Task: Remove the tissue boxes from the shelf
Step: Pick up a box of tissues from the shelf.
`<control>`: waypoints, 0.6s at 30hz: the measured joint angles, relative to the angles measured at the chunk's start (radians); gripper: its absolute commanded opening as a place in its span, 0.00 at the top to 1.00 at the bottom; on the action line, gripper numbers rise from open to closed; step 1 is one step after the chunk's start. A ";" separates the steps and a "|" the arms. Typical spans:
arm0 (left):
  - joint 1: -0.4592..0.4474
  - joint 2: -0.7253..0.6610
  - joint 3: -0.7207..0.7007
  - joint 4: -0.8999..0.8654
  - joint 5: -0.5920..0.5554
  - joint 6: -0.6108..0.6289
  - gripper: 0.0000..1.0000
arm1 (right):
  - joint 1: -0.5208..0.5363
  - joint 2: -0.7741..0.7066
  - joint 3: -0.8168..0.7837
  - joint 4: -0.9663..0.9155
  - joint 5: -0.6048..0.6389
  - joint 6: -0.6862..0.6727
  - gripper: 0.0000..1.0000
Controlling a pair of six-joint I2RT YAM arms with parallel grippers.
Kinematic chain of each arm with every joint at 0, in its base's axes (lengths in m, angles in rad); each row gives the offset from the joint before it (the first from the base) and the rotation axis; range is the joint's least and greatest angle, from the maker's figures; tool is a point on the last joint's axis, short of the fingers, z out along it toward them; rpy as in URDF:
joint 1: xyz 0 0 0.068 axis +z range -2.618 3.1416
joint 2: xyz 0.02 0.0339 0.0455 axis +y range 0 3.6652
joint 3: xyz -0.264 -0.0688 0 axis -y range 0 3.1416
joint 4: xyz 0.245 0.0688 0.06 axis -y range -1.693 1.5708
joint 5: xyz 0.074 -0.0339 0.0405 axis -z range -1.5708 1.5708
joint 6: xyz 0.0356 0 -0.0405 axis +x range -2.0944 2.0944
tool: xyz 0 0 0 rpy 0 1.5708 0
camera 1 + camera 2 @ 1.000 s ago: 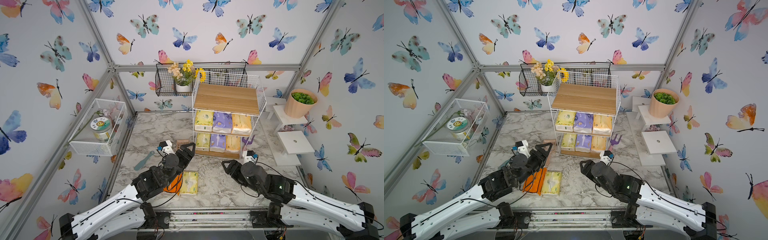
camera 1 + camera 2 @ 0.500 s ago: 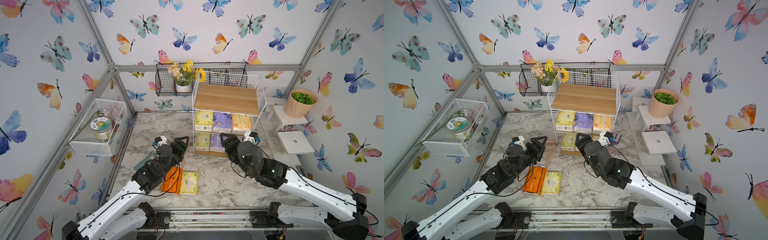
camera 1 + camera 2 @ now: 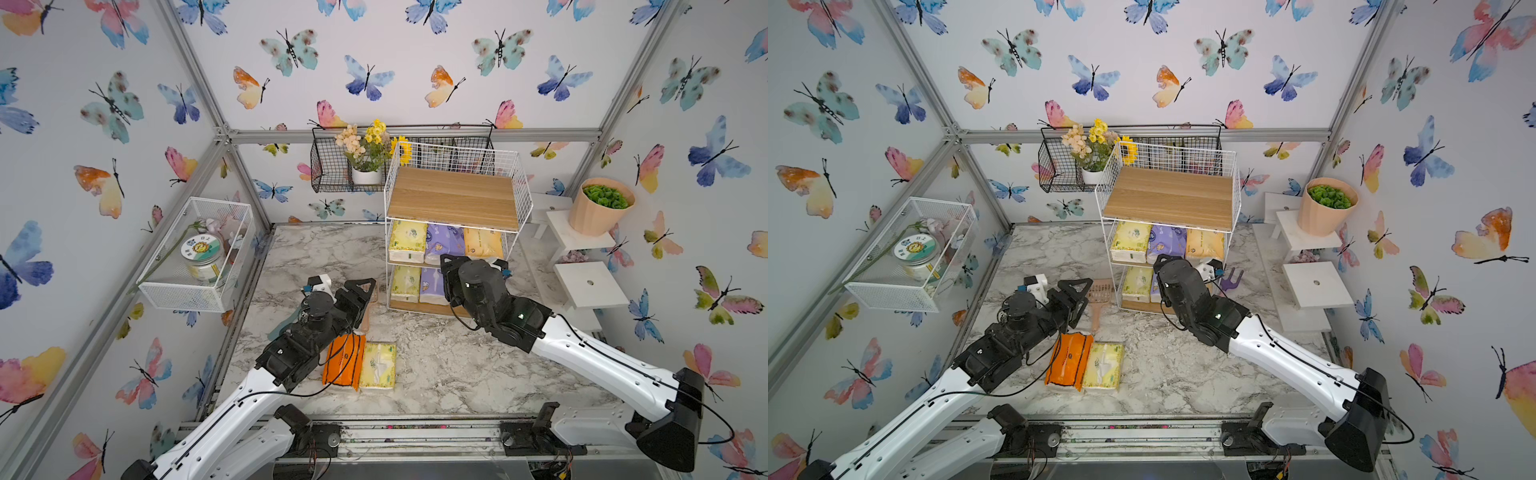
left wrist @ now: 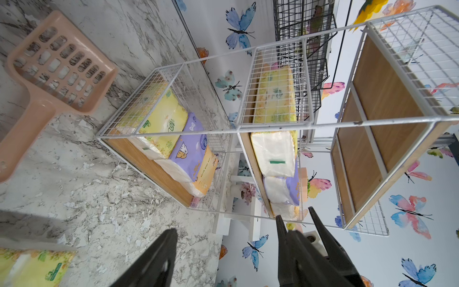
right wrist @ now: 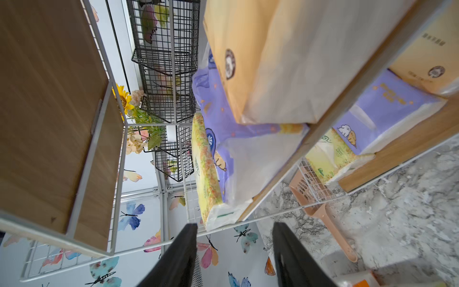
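We see the left arm (image 3: 232, 415) reach from the near left edge out over the table (image 3: 436, 374). Its wrist is up & the left gripper (image 4: 231, 223) is in the air just left of the shelf (image 3: 453, 199), pointing at the btm tier. Its jaws are wide apart & hold nothing. The right arm (image 3: 590, 353) comes from the near right, bends, & puts the right gripper (image 5: 233, 225) at the shelf's front wire, at the mid tier. Those jaws are apart too, w/ nothing in them.

We count 8 tissue packs: 3 yellow-green, 2 purple, 2 light orange, 1 bright orange. 6 sit on the shelf, 3 per tier.
- Mid tier, left to right: mid yellow-green pack (image 3: 407, 241), mid purple pack (image 3: 444, 241), mid light orange pack (image 3: 482, 243).
- Btm tier, same order: btm yellow-green pack (image 3: 405, 282), btm purple pack (image 3: 430, 284), btm light orange pack (image 4: 208, 171). The right arm hides that last one in both top views.
- On the table, lying flat & touching: bright orange pack (image 3: 343, 361) on the left, table yellow-green pack (image 3: 378, 365) on the right.

We also see 1 pink scoop (image 3: 1100, 293) on the table, between the left gripper & the shelf.

The mid packs lie just past the right fingertips, none between them. The btm packs lie ahead of the left gripper, apart from it. The 2 table packs lie nearer to us than that gripper, beside its arm.
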 measured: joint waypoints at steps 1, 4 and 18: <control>0.009 0.000 -0.001 0.000 0.011 0.006 0.26 | -0.003 0.005 0.007 -0.002 0.000 0.009 0.50; 0.032 0.000 -0.003 0.001 0.037 0.023 0.26 | -0.008 0.019 0.024 -0.014 -0.003 0.035 0.52; 0.062 0.021 0.031 0.000 0.087 0.095 0.26 | -0.058 0.090 0.074 -0.078 -0.029 0.089 0.59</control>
